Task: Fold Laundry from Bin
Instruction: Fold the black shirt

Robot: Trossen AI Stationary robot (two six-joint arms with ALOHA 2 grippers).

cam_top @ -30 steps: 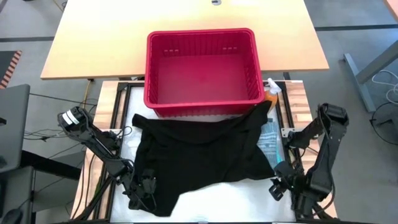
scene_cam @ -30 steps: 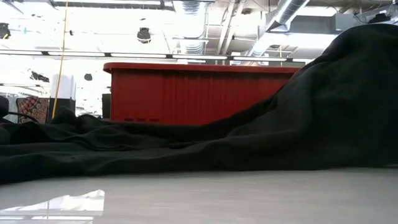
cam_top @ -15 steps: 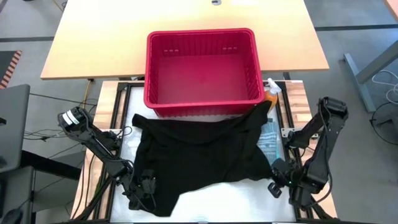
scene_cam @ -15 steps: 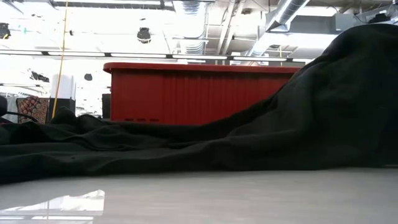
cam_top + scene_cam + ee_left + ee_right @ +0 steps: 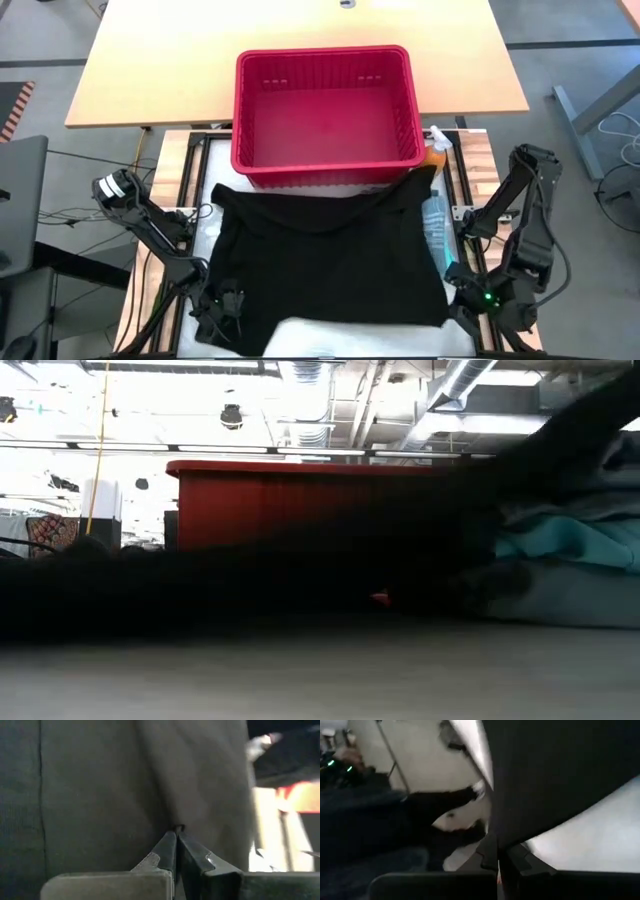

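**Black garment pinched at both near corners, spread in front of the red bin, its near right corner lifted**

Seen from above: black garment (image 5: 325, 255) lying spread on the white work surface (image 5: 320, 335), its far edge touching the front wall of the red bin (image 5: 325, 105). Bin upright on the far side, nothing visible inside.

Left gripper (image 5: 222, 310) down at the garment's near left corner, jaws fully closed with black cloth pinched between them. From the left wrist camera: two dark fingers (image 5: 165, 851) pressed together, a fold of dark fabric (image 5: 125, 785) running straight out from the tips and filling the space ahead of the jaws.

Right gripper (image 5: 452, 303) raised at the garment's near right corner, jaws likewise fully closed on the cloth. From the right wrist camera: fingers (image 5: 490, 852) shut tight, black fabric (image 5: 555, 770) rising from between the tips and hanging ahead of them, pale surface showing beyond its edge.

Just outside the right jaws, toward the far side: a pile of other laundry, teal cloth (image 5: 436, 222) showing along the black garment's right edge. Orange spray bottle (image 5: 437, 143) standing at the bin's near right corner, well beyond the right jaws.

From table height: teal and grey folded garments (image 5: 565, 555) stacked at the right, dark blurred cloth (image 5: 200, 585) across the foreground, red bin wall (image 5: 300, 505) behind it.
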